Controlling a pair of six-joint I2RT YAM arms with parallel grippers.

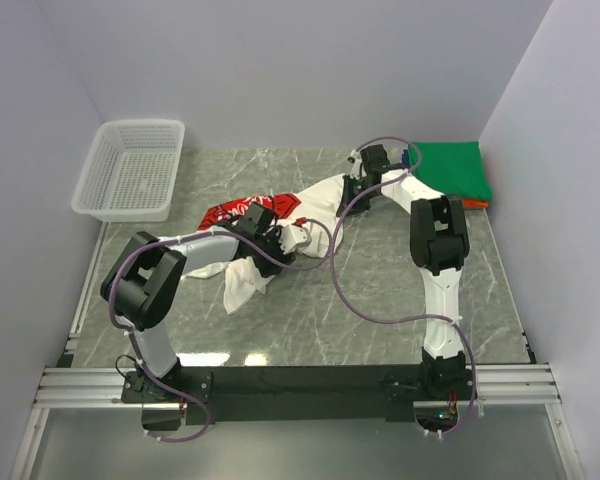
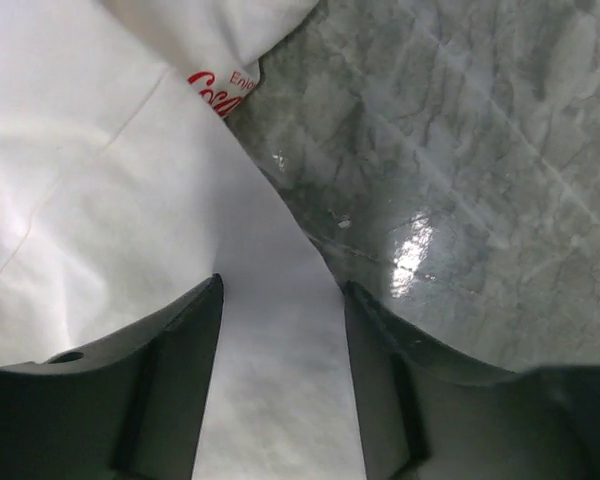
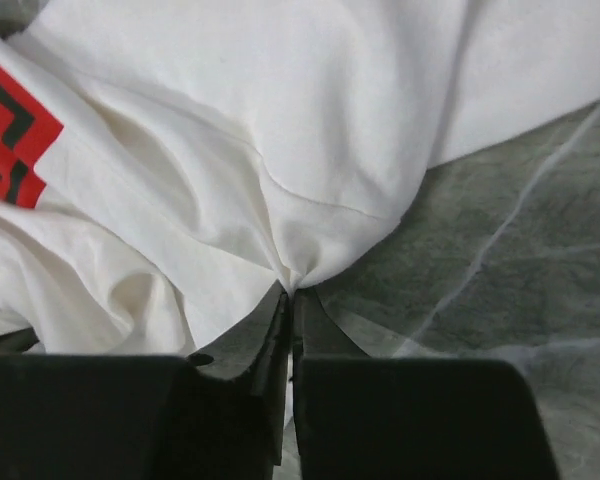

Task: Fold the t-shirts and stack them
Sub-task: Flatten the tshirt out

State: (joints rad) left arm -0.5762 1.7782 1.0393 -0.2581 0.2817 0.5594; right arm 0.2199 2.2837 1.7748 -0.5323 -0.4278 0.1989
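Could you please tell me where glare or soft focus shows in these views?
Left wrist view: a glare patch on the grey marble-patterned table, the white cloth t-shirt with red print nearly washed out, the left gripper dark and soft. Right wrist view: even light, crisp folds, the right gripper almost black. Top external view: diffuse light, shadows faint.

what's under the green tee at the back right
Under the green tee, an orange strip shows at its near right edge and a bit of blue at its left. The rest of both is covered.
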